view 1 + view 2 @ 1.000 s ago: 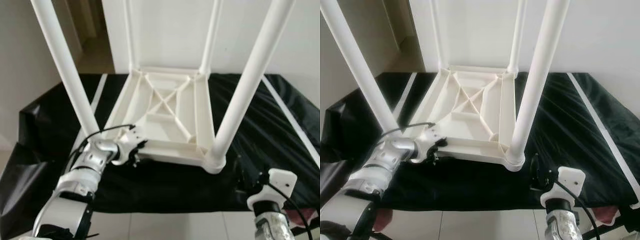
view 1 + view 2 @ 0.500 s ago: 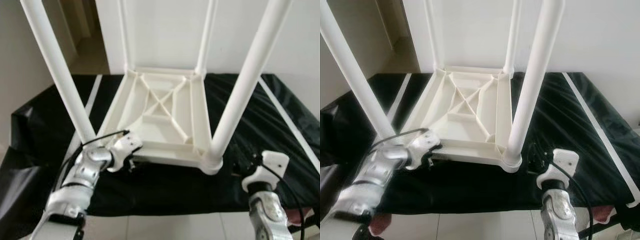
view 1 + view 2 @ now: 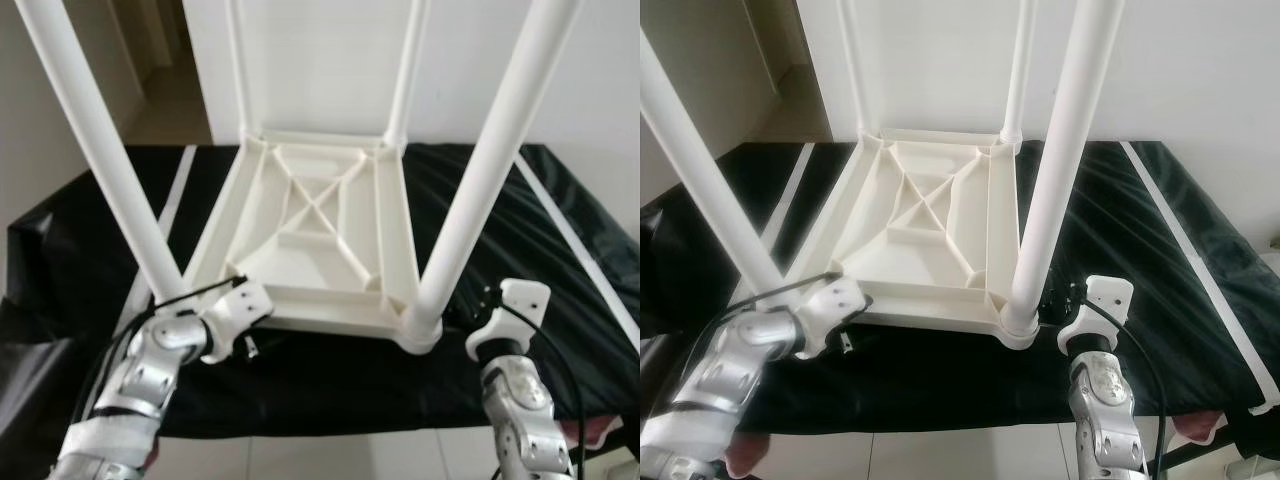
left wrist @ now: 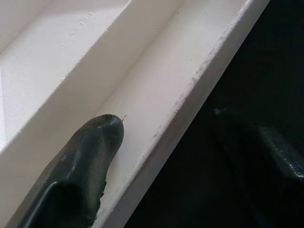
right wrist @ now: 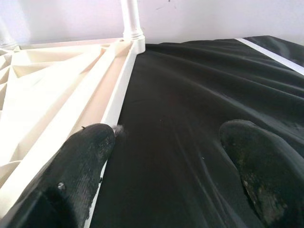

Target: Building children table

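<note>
the left gripper (image 4: 166, 156) has its jaws parted astride the near rim of the upturned white plastic children's table (image 3: 320, 225), one finger inside the rim and one on the black cloth (image 3: 330, 385) outside. the right gripper (image 5: 166, 156), low and right of centre in the head views, is also spread, one finger (image 5: 83, 156) at the table's right edge, nothing grasped. the table lies centre frame, its four white tubular legs (image 3: 470, 200) pointing up. assembly looks nearly done; the step seems to be gripping the frame to steady or turn it, though contact on the right is hard to judge. next, both jaws must close on the rim. there is cloth room on both sides; a white wall (image 3: 330, 60) stands behind.
</note>
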Controlling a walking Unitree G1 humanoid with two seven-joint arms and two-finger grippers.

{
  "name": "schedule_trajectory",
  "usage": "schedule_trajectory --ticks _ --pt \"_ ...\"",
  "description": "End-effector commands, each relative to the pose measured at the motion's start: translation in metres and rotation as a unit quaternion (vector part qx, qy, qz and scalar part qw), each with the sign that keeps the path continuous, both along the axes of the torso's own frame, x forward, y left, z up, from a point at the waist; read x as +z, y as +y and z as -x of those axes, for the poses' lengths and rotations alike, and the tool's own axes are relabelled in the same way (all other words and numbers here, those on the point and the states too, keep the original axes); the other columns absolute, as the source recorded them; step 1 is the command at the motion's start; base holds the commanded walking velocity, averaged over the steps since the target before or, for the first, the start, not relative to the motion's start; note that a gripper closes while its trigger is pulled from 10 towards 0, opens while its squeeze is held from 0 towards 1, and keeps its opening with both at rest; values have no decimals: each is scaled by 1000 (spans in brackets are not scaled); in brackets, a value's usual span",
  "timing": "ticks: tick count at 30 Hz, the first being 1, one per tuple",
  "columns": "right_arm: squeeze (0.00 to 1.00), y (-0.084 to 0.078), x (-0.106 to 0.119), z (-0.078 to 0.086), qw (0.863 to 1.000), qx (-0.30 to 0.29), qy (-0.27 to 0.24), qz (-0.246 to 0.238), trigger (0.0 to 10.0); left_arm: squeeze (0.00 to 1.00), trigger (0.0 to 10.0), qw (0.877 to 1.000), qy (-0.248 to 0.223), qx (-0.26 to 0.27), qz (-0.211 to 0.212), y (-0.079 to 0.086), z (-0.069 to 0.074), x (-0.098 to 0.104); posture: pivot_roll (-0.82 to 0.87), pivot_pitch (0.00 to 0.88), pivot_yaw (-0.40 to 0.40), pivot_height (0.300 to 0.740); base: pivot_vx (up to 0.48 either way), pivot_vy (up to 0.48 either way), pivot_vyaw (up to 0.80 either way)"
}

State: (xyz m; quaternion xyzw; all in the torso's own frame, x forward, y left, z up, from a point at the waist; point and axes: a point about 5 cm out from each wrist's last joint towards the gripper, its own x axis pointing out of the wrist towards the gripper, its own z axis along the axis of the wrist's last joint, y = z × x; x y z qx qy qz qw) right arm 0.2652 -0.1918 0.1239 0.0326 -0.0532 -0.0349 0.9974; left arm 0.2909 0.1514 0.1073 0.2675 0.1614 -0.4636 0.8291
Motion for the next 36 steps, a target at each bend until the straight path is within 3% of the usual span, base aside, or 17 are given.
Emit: schedule_trajectory --ticks 1,12,21,22,25,26,31,34,36 --pt "0 6 -2 -2 1000 19 3 -3 10000 0 10000 983 137 -119 2 -6 26 -22 -39 0 -7 740 0 0 0" --pt "0 10 -5 -16 998 62 11 7 10000 0 10000 970 160 -180 25 -12 53 -9 -46 0 11 740 0 0 0" --pt "0 26 -7 -27 997 76 8 1 10000 0 10000 974 159 -159 22 -8 55 -9 -35 0 3 740 0 0 0" --pt "0 28 -7 -28 998 67 5 -7 10000 0 10000 985 132 -113 11 -1 41 -11 -15 0 -15 740 0 0 0" --pt "0 25 -7 -27 998 58 3 -7 10000 0 10000 989 117 -85 6 4 33 -11 -14 0 -16 740 0 0 0" --pt "0 20 -8 -24 999 45 0 -11 10000 0 10000 993 105 -49 13 11 24 -8 -13 0 -19 740 0 0 0" --pt "0 17 -7 -20 999 39 -4 -11 10000 0 10000 995 97 -35 12 18 19 -4 -9 0 -24 740 0 0 0" --pt "0 24 -7 -17 999 46 -17 -20 10000 0 10000 998 63 20 -11 43 -1 2 -16 0 -20 740 0 0 0" --pt "0 30 -6 -18 998 51 -20 -22 10000 0 10000 998 51 34 -17 49 -8 6 -17 0 -19 740 0 0 0"
